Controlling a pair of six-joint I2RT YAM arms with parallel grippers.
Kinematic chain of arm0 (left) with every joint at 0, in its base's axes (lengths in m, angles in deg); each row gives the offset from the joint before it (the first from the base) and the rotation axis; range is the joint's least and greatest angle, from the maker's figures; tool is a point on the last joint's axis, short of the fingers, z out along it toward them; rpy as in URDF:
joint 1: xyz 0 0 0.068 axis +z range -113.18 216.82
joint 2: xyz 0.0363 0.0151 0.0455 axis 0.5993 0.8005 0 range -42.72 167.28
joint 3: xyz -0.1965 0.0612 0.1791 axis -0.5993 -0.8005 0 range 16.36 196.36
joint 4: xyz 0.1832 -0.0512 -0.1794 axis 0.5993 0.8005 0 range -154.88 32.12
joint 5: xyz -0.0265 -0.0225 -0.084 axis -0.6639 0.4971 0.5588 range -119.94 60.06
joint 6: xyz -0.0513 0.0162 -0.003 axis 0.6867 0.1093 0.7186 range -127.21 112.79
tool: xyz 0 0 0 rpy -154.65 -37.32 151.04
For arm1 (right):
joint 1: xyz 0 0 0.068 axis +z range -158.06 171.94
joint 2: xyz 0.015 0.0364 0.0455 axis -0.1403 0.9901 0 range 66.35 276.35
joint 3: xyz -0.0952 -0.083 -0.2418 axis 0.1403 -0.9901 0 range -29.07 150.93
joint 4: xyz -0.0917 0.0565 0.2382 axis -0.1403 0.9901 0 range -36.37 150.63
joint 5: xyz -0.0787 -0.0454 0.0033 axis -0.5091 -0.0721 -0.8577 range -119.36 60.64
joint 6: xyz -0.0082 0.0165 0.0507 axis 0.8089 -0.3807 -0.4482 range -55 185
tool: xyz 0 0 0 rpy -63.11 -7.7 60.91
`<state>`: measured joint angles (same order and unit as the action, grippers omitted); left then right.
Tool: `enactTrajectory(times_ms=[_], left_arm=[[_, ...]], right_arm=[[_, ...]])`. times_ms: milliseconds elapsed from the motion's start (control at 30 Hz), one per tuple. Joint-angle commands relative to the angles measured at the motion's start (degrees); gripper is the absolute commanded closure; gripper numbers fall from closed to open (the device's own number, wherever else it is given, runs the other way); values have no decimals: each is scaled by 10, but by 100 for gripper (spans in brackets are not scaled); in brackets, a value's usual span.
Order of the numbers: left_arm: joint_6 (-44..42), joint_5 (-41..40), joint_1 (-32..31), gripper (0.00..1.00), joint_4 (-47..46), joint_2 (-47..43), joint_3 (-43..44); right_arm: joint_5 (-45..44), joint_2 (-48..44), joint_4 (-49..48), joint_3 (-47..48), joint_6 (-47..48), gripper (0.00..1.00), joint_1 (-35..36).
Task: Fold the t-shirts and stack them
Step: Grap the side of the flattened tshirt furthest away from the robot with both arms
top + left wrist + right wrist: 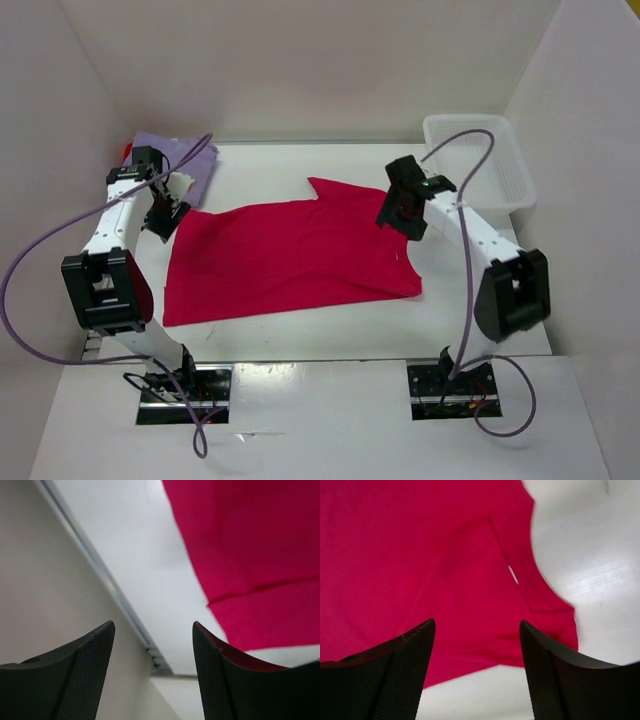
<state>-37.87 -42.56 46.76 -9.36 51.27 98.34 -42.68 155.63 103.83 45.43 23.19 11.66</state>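
Note:
A pinkish crimson t-shirt [290, 255] lies spread flat on the middle of the white table, one sleeve pointing to the back. It also shows in the left wrist view [250, 545] and the right wrist view [420, 555]. A pale lavender t-shirt [195, 160] lies crumpled at the back left, with a sliver of bright red cloth [128, 150] at its left edge. My left gripper [162, 216] [152, 630] is open and empty by the crimson shirt's back left corner. My right gripper [402, 214] [476, 627] is open and empty above the shirt's right sleeve edge.
A white plastic bin [480, 160] stands at the back right corner. White walls enclose the table on the left [40, 580], back and right. Purple cables loop from both arms.

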Motion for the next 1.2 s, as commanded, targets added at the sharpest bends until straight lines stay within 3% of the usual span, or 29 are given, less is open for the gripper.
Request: enactTrajectory(times_ms=[0,67,200,300,433,633,900,1033,1133,1167], left_arm=[[42,85,2,29,-52,47,41],[59,69,2,29,-86,73,51],[106,55,26,29,-127,147,69],[133,95,40,29,-203,159,61],[166,151,40,29,-263,169,49],[192,173,45,28,-282,214,44],[204,232,52,25,-294,266,76],[211,237,47,25,-318,266,64],[217,220,47,25,-331,279,58],[217,220,47,25,-331,288,65]], right_arm=[[-23,70,-99,105,79,26,14],[-23,160,-106,171,132,26,14],[-55,344,-50,448,218,26,14],[-66,498,9,667,253,26,14],[-11,590,-4,765,226,26,-16],[6,652,-20,757,252,25,0],[0,658,-20,718,269,25,26],[6,652,-20,712,275,32,26],[20,646,-20,701,280,53,26],[20,640,-20,701,280,71,26]])
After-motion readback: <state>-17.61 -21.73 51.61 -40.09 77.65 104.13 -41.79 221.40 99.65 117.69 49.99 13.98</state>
